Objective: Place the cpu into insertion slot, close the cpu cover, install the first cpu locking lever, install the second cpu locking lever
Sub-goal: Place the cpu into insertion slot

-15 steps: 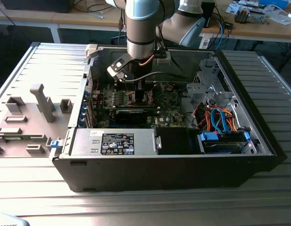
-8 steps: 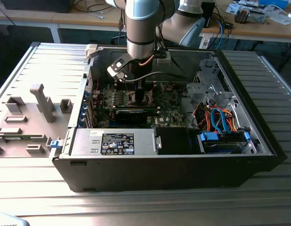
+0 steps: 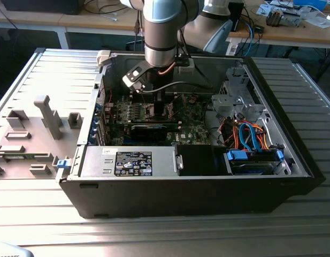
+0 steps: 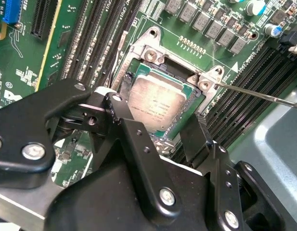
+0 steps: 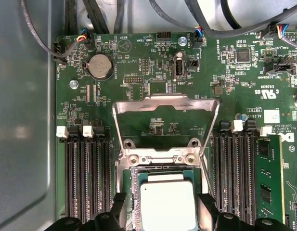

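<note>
Cpu [image 5: 167,204] flat in the insertion slot [image 5: 158,158], between the wide-apart jaws, one either side.

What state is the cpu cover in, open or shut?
Open. In the first wrist view the cpu cover is swung back clear of the cpu, whose metal top lies fully uncovered.

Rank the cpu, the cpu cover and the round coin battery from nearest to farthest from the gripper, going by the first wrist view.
1. The cpu, directly at the gripper.
2. The cpu cover, lying open just beyond the cpu.
3. The round coin battery, farther on past the cover, off to one side.
</note>
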Available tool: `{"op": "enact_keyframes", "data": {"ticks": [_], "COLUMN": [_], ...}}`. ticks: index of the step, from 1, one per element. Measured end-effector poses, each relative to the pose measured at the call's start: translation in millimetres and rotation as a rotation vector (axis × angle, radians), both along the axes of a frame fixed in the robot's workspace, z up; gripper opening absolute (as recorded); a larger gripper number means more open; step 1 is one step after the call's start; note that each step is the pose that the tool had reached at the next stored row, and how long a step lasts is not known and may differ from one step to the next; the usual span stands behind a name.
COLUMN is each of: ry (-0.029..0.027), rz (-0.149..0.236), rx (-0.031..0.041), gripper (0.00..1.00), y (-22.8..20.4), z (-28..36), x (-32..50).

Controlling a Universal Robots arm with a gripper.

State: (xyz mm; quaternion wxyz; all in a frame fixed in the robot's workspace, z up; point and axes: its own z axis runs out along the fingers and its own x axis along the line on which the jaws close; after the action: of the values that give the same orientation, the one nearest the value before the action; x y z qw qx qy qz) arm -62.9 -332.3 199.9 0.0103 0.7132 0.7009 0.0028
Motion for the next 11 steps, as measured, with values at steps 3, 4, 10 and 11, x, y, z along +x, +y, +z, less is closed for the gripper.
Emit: {"op": "enact_keyframes", "data": {"ticks": [3,4,10,11], "ry": [0.0000,0.0000,0.0002,0.0001], "rz": [0.000,0.000,0.000,0.000], "rx": [0.0000,0.0000,-0.0002,0.0000], "gripper": [0.68,0.68,0.68,0.68], "y": [1.6,2.8,2.6,2.4], "z": [-0.3,-0.5,0.1,2.0], "x": [0.4,0.7,0.6,0.7]}}
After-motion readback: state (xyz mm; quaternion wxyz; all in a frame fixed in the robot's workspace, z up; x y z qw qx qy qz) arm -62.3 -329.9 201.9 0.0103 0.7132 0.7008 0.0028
